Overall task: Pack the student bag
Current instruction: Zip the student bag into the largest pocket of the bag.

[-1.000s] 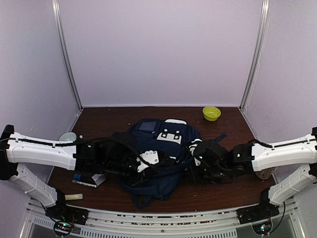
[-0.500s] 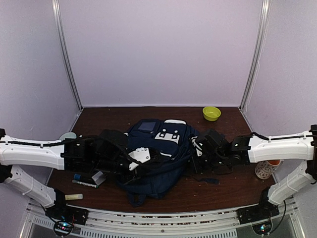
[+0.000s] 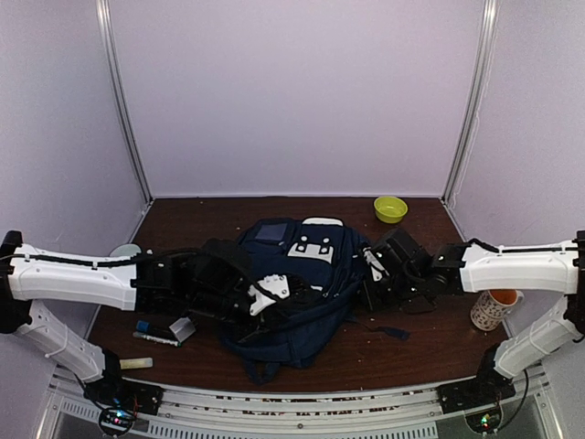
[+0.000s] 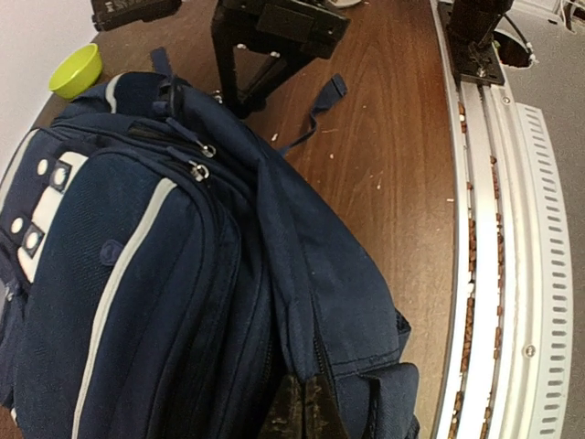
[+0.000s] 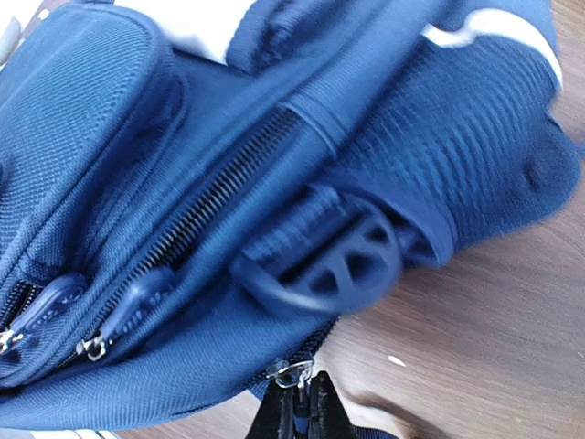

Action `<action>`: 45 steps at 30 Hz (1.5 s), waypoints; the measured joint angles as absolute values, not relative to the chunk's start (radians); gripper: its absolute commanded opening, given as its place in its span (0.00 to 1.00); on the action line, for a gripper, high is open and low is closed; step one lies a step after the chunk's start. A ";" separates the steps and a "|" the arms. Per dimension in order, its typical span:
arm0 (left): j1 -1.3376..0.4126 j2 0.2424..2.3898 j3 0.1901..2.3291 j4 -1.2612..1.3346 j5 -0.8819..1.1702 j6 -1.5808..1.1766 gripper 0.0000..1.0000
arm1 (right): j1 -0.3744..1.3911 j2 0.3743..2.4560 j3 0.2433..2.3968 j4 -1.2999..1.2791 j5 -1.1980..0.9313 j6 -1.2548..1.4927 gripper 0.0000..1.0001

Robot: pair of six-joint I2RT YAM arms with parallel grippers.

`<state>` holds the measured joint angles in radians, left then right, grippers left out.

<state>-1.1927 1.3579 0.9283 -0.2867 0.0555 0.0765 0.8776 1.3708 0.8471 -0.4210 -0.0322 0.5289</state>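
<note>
The bag lies flat in the middle of the table, between the two arms, with its top end toward 6 o'clock. The left gripper is closed on a fold of the bag's fabric, on the side toward 9 o'clock. The right gripper is closed on a small metal zip pull at the bag's edge, toward 3 o'clock.

In my judgement the task is in its late part. The zips that show in the wrist views look closed, and the arms are working on the bag itself, not carrying things. What is inside the bag cannot be seen. A marker and a small grey object lie on the table at 8 o'clock from the bag, so some packing may remain. A green bowl at 1 o'clock and a cup at 3 o'clock stand apart; whether they belong to the packing, I cannot tell.

No brand or writing can be read. The white patch near the bag's bottom shows only small dark marks, no letters.
</note>
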 measured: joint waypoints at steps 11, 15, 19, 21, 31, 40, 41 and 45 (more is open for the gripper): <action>-1.206 1.511 1.042 -0.284 0.257 0.096 0.03 | 0.869 1.141 0.652 -0.452 -0.011 0.588 0.00; -1.206 1.513 1.042 -0.294 0.280 0.098 0.36 | 0.869 1.118 0.647 -0.455 -0.022 0.601 0.03; -1.206 1.513 1.042 -0.308 0.274 0.079 0.49 | 0.863 1.125 0.669 -0.498 -0.023 0.597 0.26; -1.206 1.513 1.042 -0.309 0.263 0.068 0.60 | 0.862 1.116 0.692 -0.517 -0.026 0.586 0.33; -1.206 1.497 1.068 -0.321 0.107 0.023 0.97 | 0.861 0.947 0.751 -0.663 0.003 0.573 0.44; -1.204 1.504 1.184 -0.392 -0.047 0.037 0.98 | 0.848 0.928 0.829 -0.717 0.157 0.590 0.45; -1.203 1.511 1.198 -0.405 -0.057 0.051 0.98 | 0.842 0.936 0.841 -0.713 0.165 0.591 0.45; -1.194 1.560 1.256 -0.456 -0.104 0.109 0.98 | 0.822 0.988 0.882 -0.704 0.170 0.591 0.44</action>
